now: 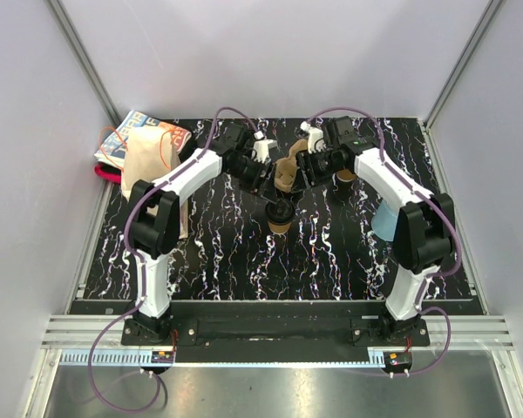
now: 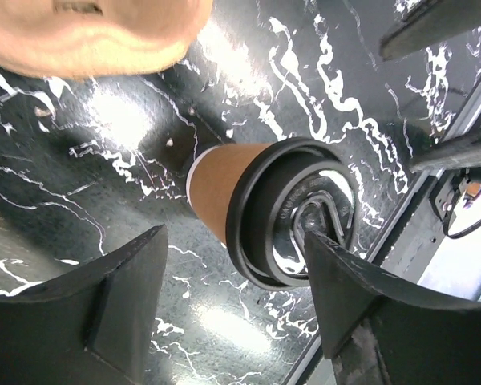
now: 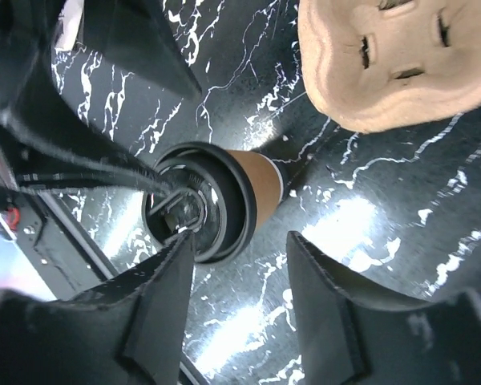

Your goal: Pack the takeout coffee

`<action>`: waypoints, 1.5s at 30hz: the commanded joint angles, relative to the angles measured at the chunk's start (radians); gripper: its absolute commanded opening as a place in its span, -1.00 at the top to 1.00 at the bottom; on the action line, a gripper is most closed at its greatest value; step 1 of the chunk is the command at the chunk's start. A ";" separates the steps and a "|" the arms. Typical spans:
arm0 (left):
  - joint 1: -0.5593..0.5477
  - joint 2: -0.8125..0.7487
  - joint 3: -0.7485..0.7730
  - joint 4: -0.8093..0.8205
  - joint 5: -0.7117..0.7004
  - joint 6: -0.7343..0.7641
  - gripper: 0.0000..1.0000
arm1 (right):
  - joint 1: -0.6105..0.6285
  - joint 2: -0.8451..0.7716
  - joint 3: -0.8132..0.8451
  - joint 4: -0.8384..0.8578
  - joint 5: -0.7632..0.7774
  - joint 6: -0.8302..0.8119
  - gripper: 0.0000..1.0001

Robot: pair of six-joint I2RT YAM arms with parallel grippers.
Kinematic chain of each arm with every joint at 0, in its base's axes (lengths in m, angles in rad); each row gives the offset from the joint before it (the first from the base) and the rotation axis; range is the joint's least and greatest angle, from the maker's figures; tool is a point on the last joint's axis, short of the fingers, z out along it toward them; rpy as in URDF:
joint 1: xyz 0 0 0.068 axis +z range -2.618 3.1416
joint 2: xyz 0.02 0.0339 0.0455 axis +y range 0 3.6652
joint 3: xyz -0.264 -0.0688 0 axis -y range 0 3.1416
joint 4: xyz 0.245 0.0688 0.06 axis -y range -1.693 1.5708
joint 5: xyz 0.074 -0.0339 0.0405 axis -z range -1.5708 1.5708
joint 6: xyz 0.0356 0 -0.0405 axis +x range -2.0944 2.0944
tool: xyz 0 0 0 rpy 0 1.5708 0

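Looking first at the left gripper (image 2: 234, 309), we see its two black fingers spread wide and pinching nothing. The takeout coffee, a small brown kraft paper cup (image 2: 220, 180) with a round black plastic lid (image 2: 289, 212), stands upright on the table below and between them. One finger overlaps the lid's rim in the left wrist view, and we cannot tell whether it touches. The right gripper (image 3: 240, 309) is likewise spread and empty. It hangs above the same cup from the other side, with the cup just beyond its fingertips.

Moving outward, a pale brown moulded pulp cup carrier (image 3: 389, 68) is near the cup, on its far side. From overhead, both arms reach to the middle of the black table veined with white (image 1: 227, 261), where the cup stands. A brown paper bag (image 1: 144, 165) stands well apart at the far left, and a light blue cup (image 1: 385, 222) stands by the right arm.

We judge the cup light, with thin walls that would buckle under a hard squeeze. It may hold liquid, so it should be kept upright. The glossy lid looks slippery and could pop off. The better hold is around the paper body just under the lid's rim, with gentle pressure.
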 commanded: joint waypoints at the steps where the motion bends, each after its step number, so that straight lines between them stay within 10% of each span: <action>1: 0.005 -0.020 0.105 -0.020 0.013 0.013 -0.47 | 0.002 -0.103 -0.014 -0.012 0.060 -0.077 -0.16; 12: 0.067 -0.114 0.290 -0.106 0.087 -0.016 -0.97 | 0.089 -0.183 -0.048 -0.040 0.167 -0.214 -0.26; 27: 0.232 -0.370 0.583 -0.152 0.064 -0.031 -0.98 | 0.201 -0.125 0.035 -0.112 0.262 -0.333 -0.94; 45: 0.558 -0.667 0.249 -0.182 -0.104 -0.004 -0.98 | 0.353 -0.059 0.057 -0.156 0.383 -0.497 -0.52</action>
